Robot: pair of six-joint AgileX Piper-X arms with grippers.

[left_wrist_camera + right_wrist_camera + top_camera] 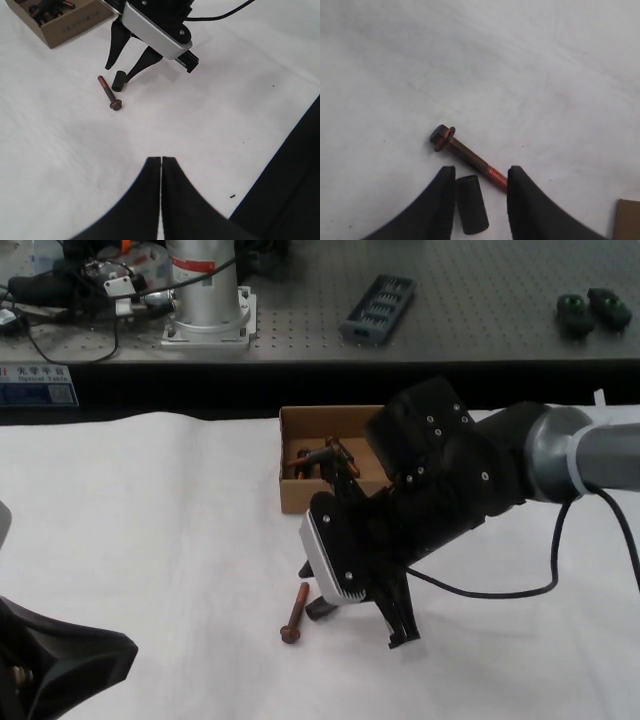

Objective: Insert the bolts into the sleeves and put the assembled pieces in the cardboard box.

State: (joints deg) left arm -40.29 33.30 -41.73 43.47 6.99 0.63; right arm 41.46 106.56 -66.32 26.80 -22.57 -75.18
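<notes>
Writing first: the blue label (38, 385) at the upper left of the high view carries characters you can't read at this size. The cardboard box (65, 27) has faint print on its side wall in the left wrist view, also not legible.

The right gripper (119, 71) sits low over the white sheet (150, 520), lower centre of the high view, fingers apart. The black sleeve (470, 204) lies between them on the sheet, close against one finger and with a gap to the other, so you see no clamp on it. The loose bolt (465, 155) lies flat just beside the sleeve. Its threaded end is near the fingertips and its flanged head points away.

The left gripper (161, 200) has its fingers together, with only a thin line between them and nothing held. It is well apart from the bolt.

In the high view the box stands just above centre, and the right arm's dark wrist covers its right part. You can see assembled pieces (320, 455) inside it. The wrist's silver housing (325, 560) also hides part of the sleeve.

Behind the sheet a perforated board runs across the top of the frame. A metal post base (205, 300) stands on it at the upper left, a dark slotted rack (378, 305) at top centre and two dark round items (590, 310) at the upper right. A black cable (500, 590) loops below the arm at the right.
</notes>
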